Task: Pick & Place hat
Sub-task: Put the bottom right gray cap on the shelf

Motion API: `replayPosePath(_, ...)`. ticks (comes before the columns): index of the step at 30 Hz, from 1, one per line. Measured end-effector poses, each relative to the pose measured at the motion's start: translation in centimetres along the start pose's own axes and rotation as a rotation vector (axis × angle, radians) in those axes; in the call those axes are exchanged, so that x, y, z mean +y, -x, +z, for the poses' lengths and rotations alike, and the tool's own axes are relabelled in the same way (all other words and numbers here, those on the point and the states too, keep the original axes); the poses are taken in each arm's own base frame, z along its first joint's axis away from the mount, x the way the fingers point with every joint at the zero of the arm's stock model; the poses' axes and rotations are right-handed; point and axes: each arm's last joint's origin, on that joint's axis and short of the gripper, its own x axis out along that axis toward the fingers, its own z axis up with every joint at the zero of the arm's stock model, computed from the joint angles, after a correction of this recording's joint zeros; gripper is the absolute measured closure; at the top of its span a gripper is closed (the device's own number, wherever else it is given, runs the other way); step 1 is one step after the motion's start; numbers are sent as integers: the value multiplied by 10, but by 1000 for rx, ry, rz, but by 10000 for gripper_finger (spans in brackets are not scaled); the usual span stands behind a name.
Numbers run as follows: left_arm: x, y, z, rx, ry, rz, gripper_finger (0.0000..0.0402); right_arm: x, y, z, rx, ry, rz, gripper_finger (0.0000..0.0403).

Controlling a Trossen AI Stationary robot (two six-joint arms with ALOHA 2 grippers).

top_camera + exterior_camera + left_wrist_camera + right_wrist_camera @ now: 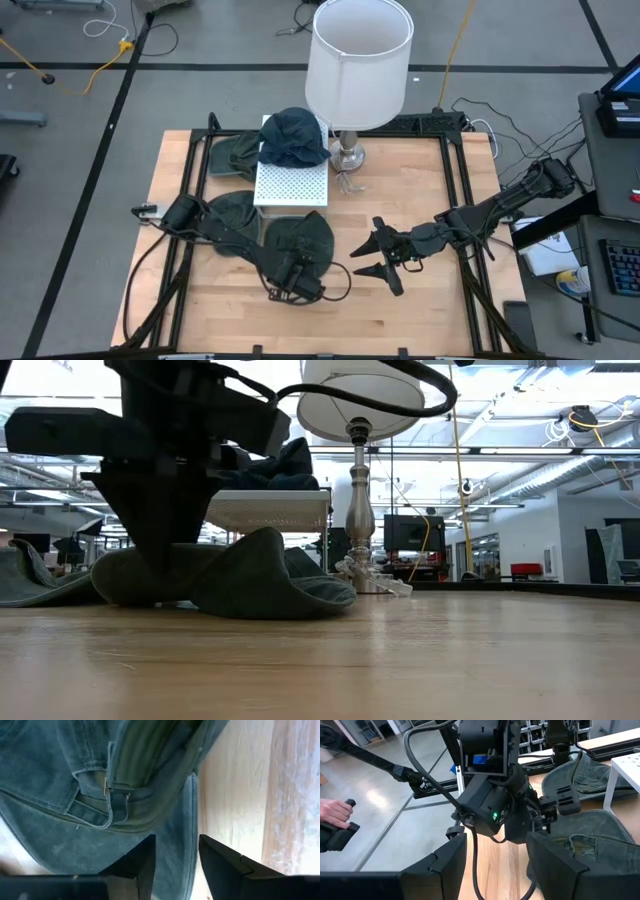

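Wooden desk (420,310) under overhead lights, grey floor all round. Dark green hat (300,243) flat on desk, left of centre, near front; seen low as a slumped mound (262,575). Left gripper (297,281) down over hat's near edge; fingers (220,865) parted, straddling hat brim (182,820), not clamped. Strap and buckle visible on hat fabric in left wrist view.

Second green hat (232,211) just beside first, toward left. Third green hat (232,154) farther back, beside white perforated stand (291,180). Dark blue hat (293,137) resting on top of stand. Lamp (357,60) with white shade and metal base just right of stand, at desk's rear.

Right gripper (385,255) hovering over desk centre, well apart from hats, pointed toward left arm; fingers (555,865) partly open, holding nothing.

Person's hand (335,812) visible off the desk in right wrist view, gripping a dark object.
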Motion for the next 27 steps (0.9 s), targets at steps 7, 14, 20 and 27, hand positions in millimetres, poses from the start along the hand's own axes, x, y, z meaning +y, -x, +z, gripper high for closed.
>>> replayPosePath(7,1,0,0,13,3,-21,373,0,0,0,0,0,0,211)
replayPosePath(14,5,14,-5,-4,15,-90,391,1,0,0,17,-25,47,213)
replayPosePath(20,21,61,-24,-135,51,-177,393,3,4,2,23,-37,83,218)
replayPosePath(27,46,123,-62,-346,92,-292,393,8,13,6,51,-46,227,218)
